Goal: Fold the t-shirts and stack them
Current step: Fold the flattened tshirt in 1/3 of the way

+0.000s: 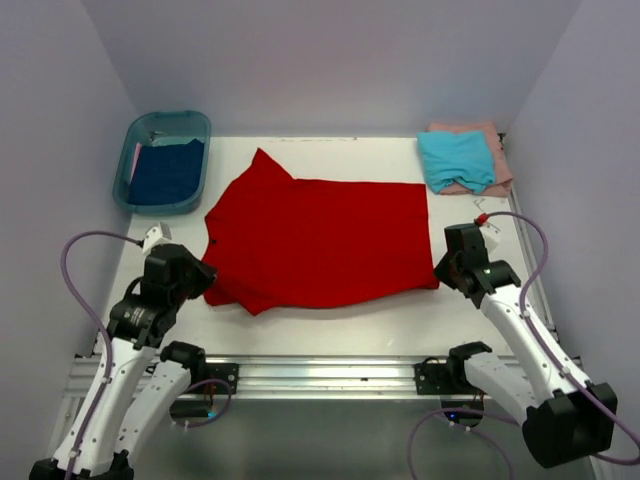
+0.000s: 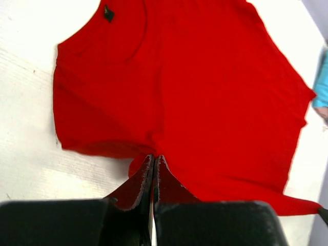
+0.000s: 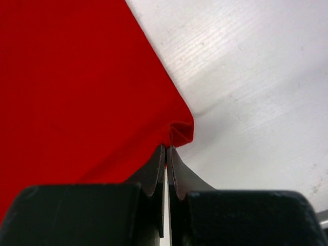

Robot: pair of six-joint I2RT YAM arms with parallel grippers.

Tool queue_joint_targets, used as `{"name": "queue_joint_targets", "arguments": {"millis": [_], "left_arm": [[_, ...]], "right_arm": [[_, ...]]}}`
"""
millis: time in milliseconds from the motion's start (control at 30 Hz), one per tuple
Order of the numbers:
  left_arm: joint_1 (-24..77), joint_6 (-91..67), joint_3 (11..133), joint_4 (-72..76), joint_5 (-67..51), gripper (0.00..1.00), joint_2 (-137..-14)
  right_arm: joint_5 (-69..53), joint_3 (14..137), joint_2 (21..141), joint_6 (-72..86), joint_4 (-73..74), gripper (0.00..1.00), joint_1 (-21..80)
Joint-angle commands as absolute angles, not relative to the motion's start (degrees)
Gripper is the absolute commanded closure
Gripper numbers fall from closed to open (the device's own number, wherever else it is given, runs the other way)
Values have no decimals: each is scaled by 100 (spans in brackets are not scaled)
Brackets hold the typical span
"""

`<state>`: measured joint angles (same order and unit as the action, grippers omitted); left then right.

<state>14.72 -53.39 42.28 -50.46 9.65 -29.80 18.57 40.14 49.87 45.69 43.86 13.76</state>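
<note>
Tub [image 1: 170,115] at the far left corner of the tabletop [image 1: 330,320], teal plastic, with the dark blue t-shirt [image 1: 167,172] lying inside it. Over at the far right corner, the teal t-shirt [image 1: 457,160] sits folded on top of the pale pink t-shirt [image 1: 500,160]. Between them the red t-shirt [image 1: 320,235] lies spread flat across the middle, neck to the left, near both and touching the teal t-shirt. My left claw [image 2: 154,159] is pinched together on its near left edge, cloth bunched at the tips. My right claw [image 3: 167,148] is closed tight on the near right corner, which puckers up beside the fingers. A small dark tag [image 2: 108,13] shows inside the neck, too small to read.
</note>
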Motion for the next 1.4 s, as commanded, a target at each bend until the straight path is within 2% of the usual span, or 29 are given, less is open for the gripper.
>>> {"name": "queue_joint_targets", "arguments": {"millis": [0,400,633,1367], "left_arm": [[1494,-4791,4069,-3712,1292,100,-3409],[1494,-4140,4500,-2286,1968,100,-5422],[1485,-3973,4710,-1636,2092,100,-6520],[1459,-3850,5124,-1266,2409,100,-7127]], "right_arm": [[2135,4201,5465,4333,3315,100,1371],[2672,4939,7662,4070,2435,100,1362],[2716,5308,8384,4052,2338,100,1327],[2953,5361,8543,3964,2224,100,1222]]}}
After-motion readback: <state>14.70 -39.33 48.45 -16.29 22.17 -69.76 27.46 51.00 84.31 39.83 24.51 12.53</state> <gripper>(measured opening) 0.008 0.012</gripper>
